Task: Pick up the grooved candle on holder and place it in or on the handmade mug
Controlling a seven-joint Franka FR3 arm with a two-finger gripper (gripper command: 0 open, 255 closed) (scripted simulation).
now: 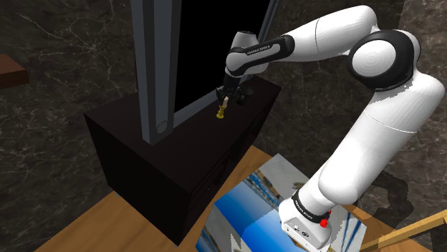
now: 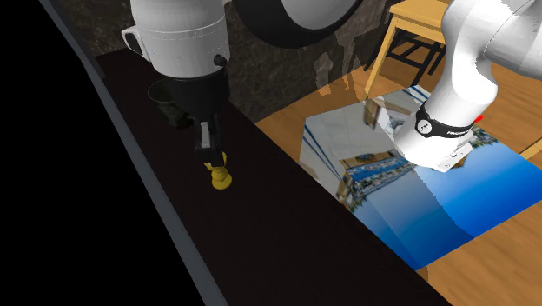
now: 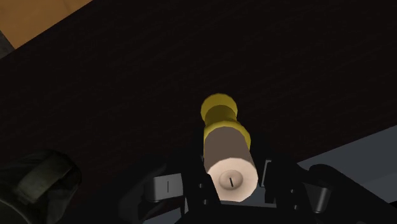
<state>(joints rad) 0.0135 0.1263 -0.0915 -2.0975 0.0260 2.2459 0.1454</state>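
I have the jaws closed on the grooved candle (image 3: 230,156). The two black fingers clasp its pale upper body from either side, and the wick end points back at the wrist camera. The yellow holder (image 3: 220,112) hangs below the fingers, pointing down at the surface (image 2: 287,243). Gripping the wax high leaves the base clear, which I judge is what I want for setting it down into something. I cannot tell whether the holder is resting on the top or is just off it.

The handmade mug (image 2: 167,97) is drawn dark here. It stands just beside the jaws, farther along the surface, with its mouth upward. I reckon the carry will be short: lift, shift across, then lower. The main risk is clipping the mug's rim with the holder.

The surface is the top of a low, near-black cabinet. Along its back edge stands a tall grey frame (image 1: 154,71) around a pure black area. Past the cabinet's front edge I see a wooden floor (image 1: 107,222), the arm's stand (image 1: 251,215) wrapped in a blue, glossy picture, and a dark marbled wall (image 1: 64,43). A piece of light wooden furniture (image 2: 417,22) sits behind the arm.
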